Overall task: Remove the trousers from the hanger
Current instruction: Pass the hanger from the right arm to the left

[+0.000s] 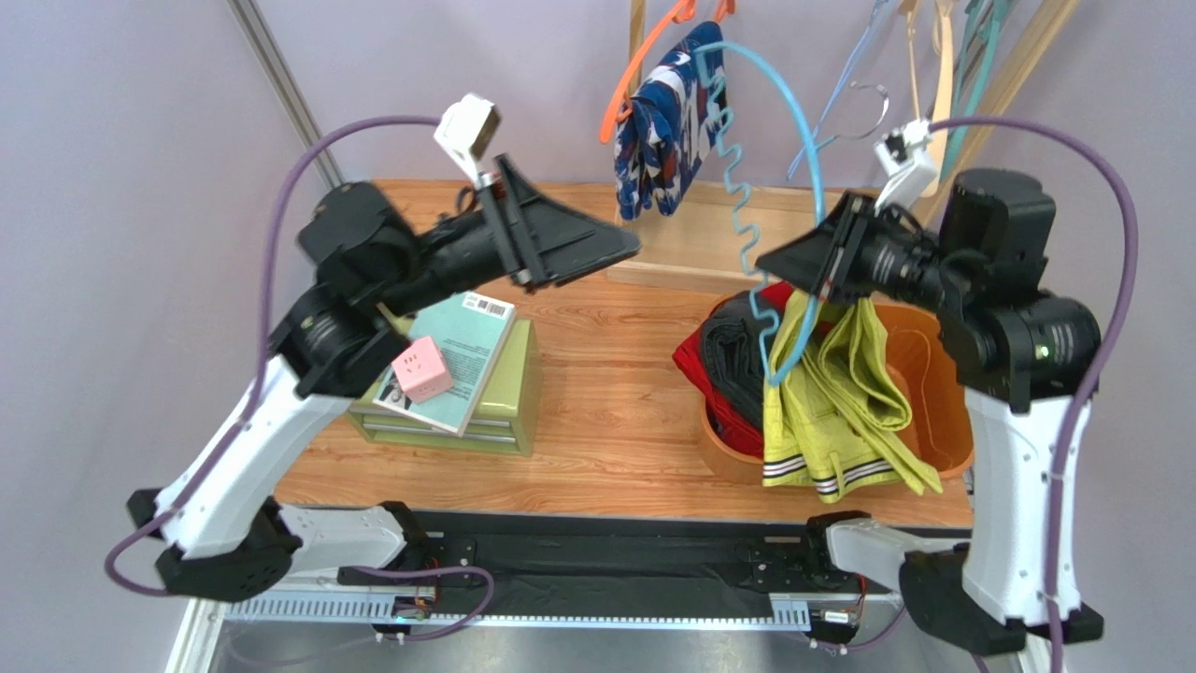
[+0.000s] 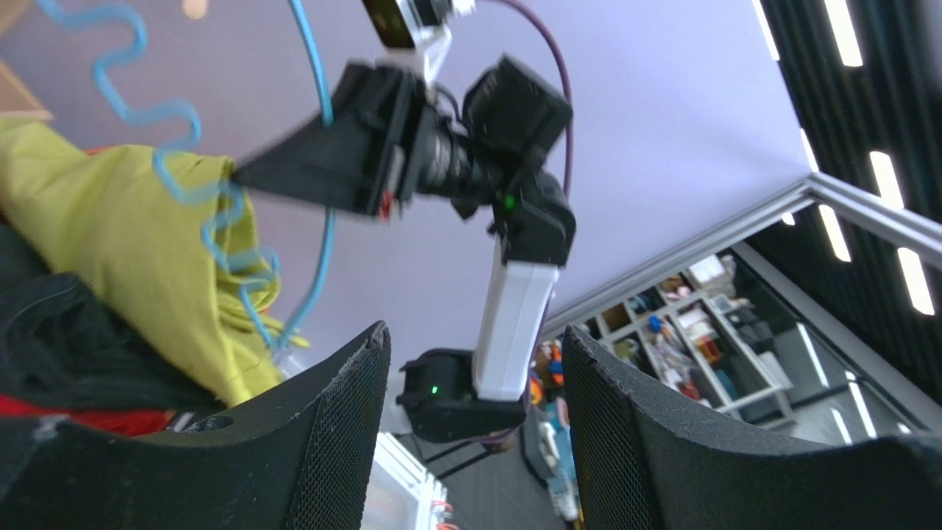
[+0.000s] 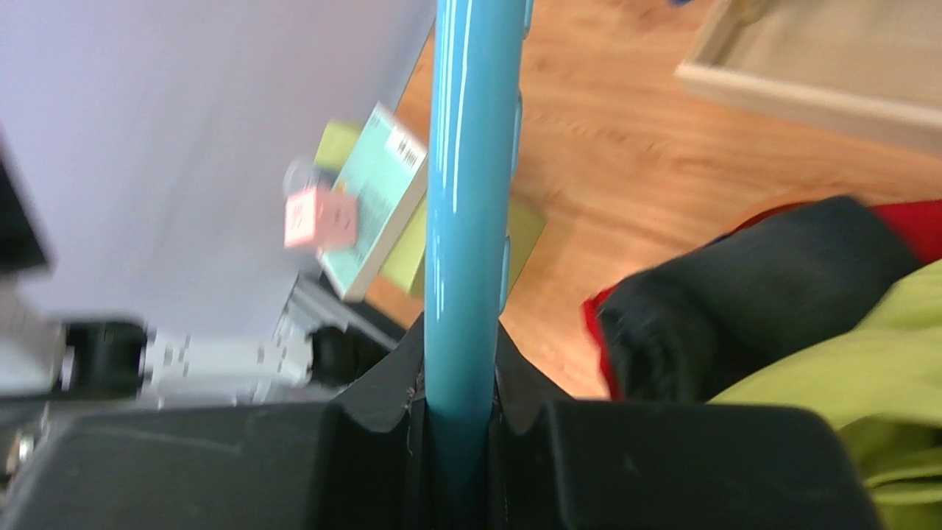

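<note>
Top view: the right gripper (image 1: 769,261) clamps the blue hanger (image 1: 732,168). Yellow-green trousers (image 1: 842,407) lie draped over the orange tub (image 1: 944,421) at the right of the table (image 1: 604,407). The tub contains black trousers (image 1: 730,365) and red trousers (image 1: 694,368).
Left wrist view: the left gripper (image 2: 475,364) is partly open and empty.
Right wrist view: the jaws are closed on the hanger.

The wooden table (image 1: 604,407) carried three things directly on its top. Toward its left side sat a flat yellow-green box (image 1: 513,386), possibly a stack of two, since a seam ran along its near face. On the right, close to the near edge, stood an orange tub (image 1: 948,410). At the back edge, mostly behind the tub, lay a pale wooden tray (image 1: 688,246), close to it.
</note>
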Motion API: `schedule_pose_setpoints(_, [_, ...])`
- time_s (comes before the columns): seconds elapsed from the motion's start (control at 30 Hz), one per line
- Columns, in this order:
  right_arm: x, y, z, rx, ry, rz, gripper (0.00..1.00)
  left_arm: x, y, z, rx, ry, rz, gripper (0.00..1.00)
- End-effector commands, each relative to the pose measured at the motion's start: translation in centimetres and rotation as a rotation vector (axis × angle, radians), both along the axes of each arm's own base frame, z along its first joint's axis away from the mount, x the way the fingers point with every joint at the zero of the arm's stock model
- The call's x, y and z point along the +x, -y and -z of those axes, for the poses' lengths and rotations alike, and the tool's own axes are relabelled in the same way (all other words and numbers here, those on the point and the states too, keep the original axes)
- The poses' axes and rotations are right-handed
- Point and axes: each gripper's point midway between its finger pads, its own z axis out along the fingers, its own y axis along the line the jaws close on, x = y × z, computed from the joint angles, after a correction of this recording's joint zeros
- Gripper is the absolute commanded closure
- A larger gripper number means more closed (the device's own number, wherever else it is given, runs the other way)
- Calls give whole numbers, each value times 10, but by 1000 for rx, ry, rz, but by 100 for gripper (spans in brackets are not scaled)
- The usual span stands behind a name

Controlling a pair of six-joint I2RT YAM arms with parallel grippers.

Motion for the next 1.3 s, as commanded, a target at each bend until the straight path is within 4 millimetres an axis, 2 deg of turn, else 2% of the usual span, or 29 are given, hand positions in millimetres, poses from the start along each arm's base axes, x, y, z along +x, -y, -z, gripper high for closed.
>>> schedule_pose_setpoints(0.0, [-50,-16,29,-81,-48,-103,100,0,26,-40,-135,25,127,35])
schedule_pose_setpoints(0.03, [-64,-28,34,-85,-58,-167,100,0,27,-44,-132,24,122,34])
schedule_pose_setpoints(0.1, [-79,-30,39,-94,-66,-176,100,12,39,-34,-104,-23,85,32])
schedule_pose_setpoints(0.13, [-91,-39,48,-109,-84,-231,100,18,44,-21,-79,-62,65,32])
schedule_pose_setpoints(0.2, [-97,-43,53,-116,-90,-236,100,25,43,-12,-73,-110,2,32])
schedule_pose_setpoints(0.23, [-107,-49,54,-110,-95,-269,100,32,47,12,-22,-188,-24,32])
schedule_pose_setpoints(0.3, [-110,-53,54,-114,-85,-274,100,36,43,24,-18,-244,-67,32])
schedule_pose_setpoints(0.33, [-117,-62,55,-114,-93,-318,100,39,45,39,-1,-280,-76,32])
schedule_pose_setpoints(0.4, [-116,-69,55,-139,-75,-324,100,40,43,48,2,-334,-89,33])
schedule_pose_setpoints(0.43, [-125,-76,55,-155,-63,-364,100,39,42,63,45,-375,-95,34])
schedule_pose_setpoints(0.47, [-117,-78,55,-181,-45,-322,100,37,41,68,58,-408,-96,34])
schedule_pose_setpoints(0.53, [-117,-84,54,-201,-24,-324,100,32,32,80,84,-440,-124,34])
schedule_pose_setpoints(0.6, [-113,-91,54,-216,-10,-321,100,31,26,84,78,-459,-161,33])
schedule_pose_setpoints(0.8, [-122,-114,43,-190,43,-383,100,29,-1,111,104,-545,-257,32])
schedule_pose_setpoints(0.87, [-126,-119,42,-191,46,-409,100,38,-9,124,95,-576,-328,32])
schedule_pose_setpoints(0.93, [-134,-128,42,-201,54,-452,100,42,-9,131,96,-590,-347,31])
schedule_pose_setpoints(1.07, [-153,-141,46,-235,64,-532,100,45,1,130,98,-588,-327,31])
schedule_pose_setpoints(1.1, [-164,-144,46,-241,73,-569,100,45,2,130,97,-589,-325,31])
schedule_pose_setpoints(1.13, [-167,-147,46,-249,84,-580,100,45,2,130,93,-589,-321,32])
schedule_pose_setpoints(1.23, [-179,-153,43,-248,110,-611,100,43,-1,132,87,-587,-321,46])
schedule_pose_setpoints(1.27, [-181,-152,43,-248,116,-615,100,42,-2,132,84,-588,-320,64])
